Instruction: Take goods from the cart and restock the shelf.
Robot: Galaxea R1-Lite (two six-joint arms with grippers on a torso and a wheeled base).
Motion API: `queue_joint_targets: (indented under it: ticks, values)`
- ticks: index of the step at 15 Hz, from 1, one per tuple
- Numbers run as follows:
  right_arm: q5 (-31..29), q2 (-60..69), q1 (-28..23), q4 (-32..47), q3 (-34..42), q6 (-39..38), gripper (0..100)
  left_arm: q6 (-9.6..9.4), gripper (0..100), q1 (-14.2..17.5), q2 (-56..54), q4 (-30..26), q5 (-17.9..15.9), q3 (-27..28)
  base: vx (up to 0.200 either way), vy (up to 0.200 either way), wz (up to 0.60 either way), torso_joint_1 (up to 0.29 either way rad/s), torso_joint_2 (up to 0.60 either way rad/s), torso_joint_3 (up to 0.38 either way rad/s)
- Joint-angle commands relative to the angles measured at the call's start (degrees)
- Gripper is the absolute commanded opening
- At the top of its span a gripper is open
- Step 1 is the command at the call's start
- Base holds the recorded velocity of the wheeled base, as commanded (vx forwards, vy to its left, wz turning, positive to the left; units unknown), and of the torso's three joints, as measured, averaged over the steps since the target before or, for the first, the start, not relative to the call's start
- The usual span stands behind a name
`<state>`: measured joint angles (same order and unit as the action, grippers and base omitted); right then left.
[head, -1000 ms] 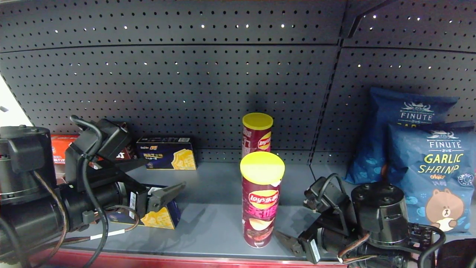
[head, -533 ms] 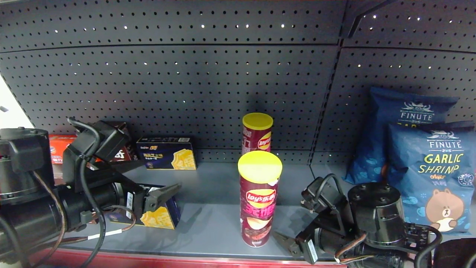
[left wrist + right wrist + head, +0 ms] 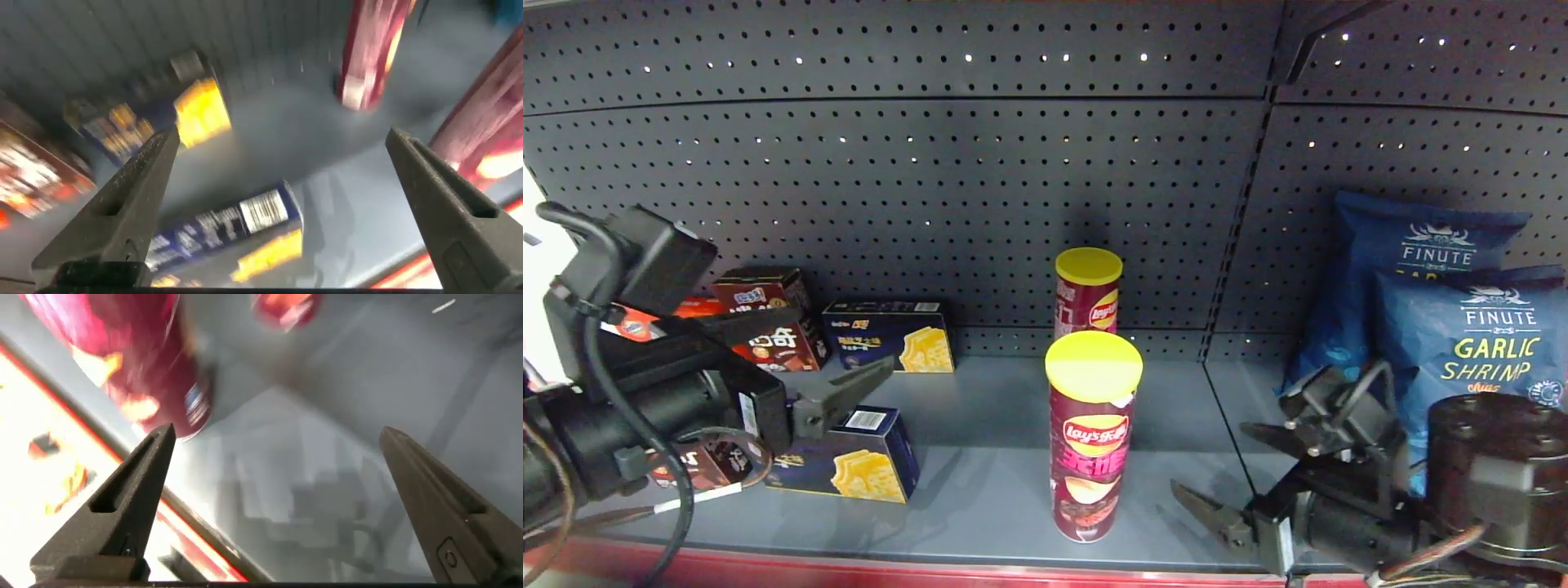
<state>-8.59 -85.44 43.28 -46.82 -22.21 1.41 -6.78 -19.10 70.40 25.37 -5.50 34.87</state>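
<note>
Two maroon chip cans with yellow lids stand upright mid-shelf, the front can (image 3: 1092, 445) before the back can (image 3: 1086, 290). My right gripper (image 3: 1213, 461) is open, to the right of the front can and apart from it. In the right wrist view the open gripper (image 3: 276, 433) holds nothing, with the front can (image 3: 131, 351) off to one side. My left gripper (image 3: 866, 392) is open above a dark blue cracker box (image 3: 849, 457) lying near the shelf's front. The left wrist view shows its gripper (image 3: 282, 139) spread wide over that box (image 3: 229, 233).
A second cracker box (image 3: 890, 335) and brown chocolate boxes (image 3: 768, 331) sit at the back left. Blue chip bags (image 3: 1478, 351) lean at the right behind my right arm. The grey shelf (image 3: 996, 490) has a red front edge and a perforated back wall.
My left arm has risen a little, showing more of the front cracker box and chocolate boxes. My right arm has shifted right, away from the front can.
</note>
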Motion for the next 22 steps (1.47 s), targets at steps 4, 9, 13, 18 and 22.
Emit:
queue_joint_targets:
  ticks: [4, 9, 13, 18, 22]
  values:
    - [-0.1, 28.0, -12.8, 0.9, 13.9, -1.9, 100, 0.19, 100, 10.3, -20.0, -3.9, 0.5, -7.1, 0.000, 0.000, 0.00, 0.000, 0.00, 0.000]
    - [0.0, 39.2, -25.2, 2.9, 19.1, -1.7, 100, 0.27, 100, 10.9, -38.1, -6.8, 13.2, -19.7, 0.000, 0.000, 0.00, 0.000, 0.00, 0.000]
    - [-0.9, 59.7, -29.0, 19.8, 22.0, 0.3, 100, -0.34, 100, 10.8, -57.7, -30.7, 15.4, -18.3, 0.000, 0.000, 0.00, 0.000, 0.00, 0.000]
    - [-3.9, 79.9, -33.6, 44.0, 19.4, -0.4, 100, -2.45, 100, 10.9, -65.2, -34.8, 15.3, -18.8, 0.000, 0.000, 0.00, 0.000, 0.00, 0.000]
    - [-1.5, 79.9, -33.6, 43.5, 21.9, -3.3, 100, -2.10, 100, 10.9, -65.2, -25.5, 13.4, -29.2, 0.000, 0.000, 0.00, 0.000, 0.00, 0.000]
